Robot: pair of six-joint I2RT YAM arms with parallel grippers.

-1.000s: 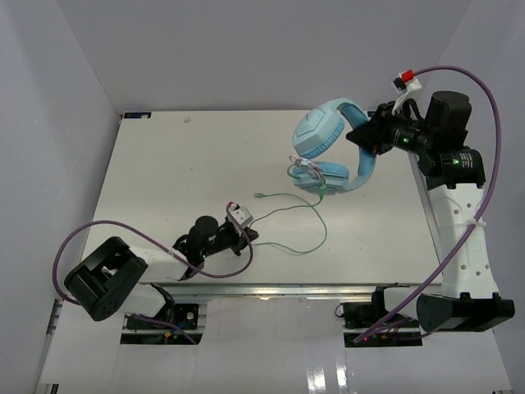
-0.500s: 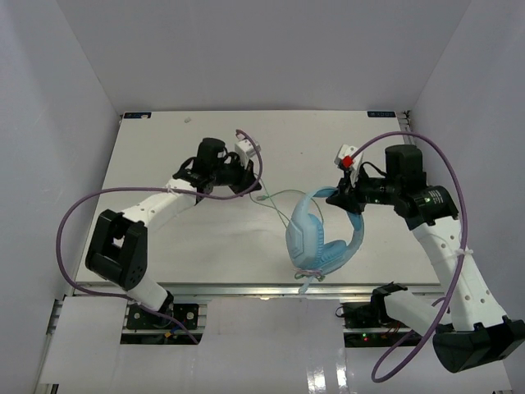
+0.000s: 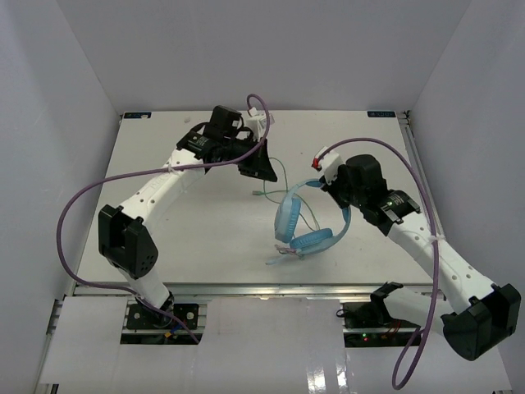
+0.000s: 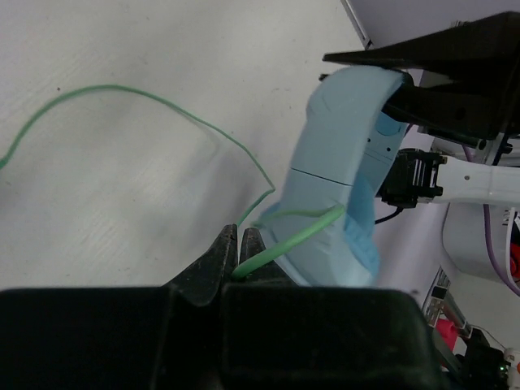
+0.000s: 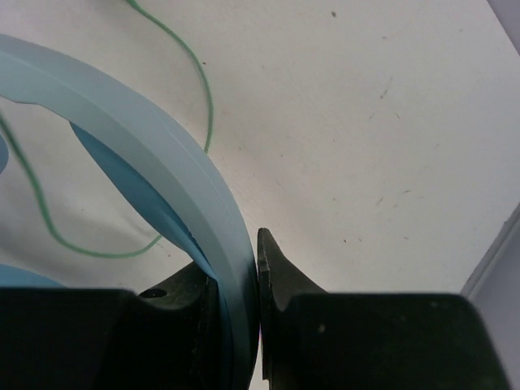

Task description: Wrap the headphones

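The light blue headphones (image 3: pixel 305 223) lie right of the table's middle, ear cups toward the near edge and band arching to the far side. My right gripper (image 3: pixel 330 185) is shut on the padded band (image 5: pixel 162 154), which passes between its jaws (image 5: pixel 252 272). The thin pale-green cable (image 3: pixel 280 171) runs from the headset toward the left arm. My left gripper (image 3: pixel 259 169) is shut on this cable (image 4: pixel 292 236), pinched at its fingertips (image 4: pixel 240 248), just left of the headset (image 4: pixel 341 162). A slack loop of cable (image 4: pixel 146 96) lies on the table; more of it shows in the right wrist view (image 5: pixel 205 89).
The white table (image 3: pixel 189 238) is boxed in by white walls at left, back and right. Thick purple robot cables (image 3: pixel 90 187) loop off both arms. The right arm's body (image 4: pixel 479 175) stands close behind the headset in the left wrist view.
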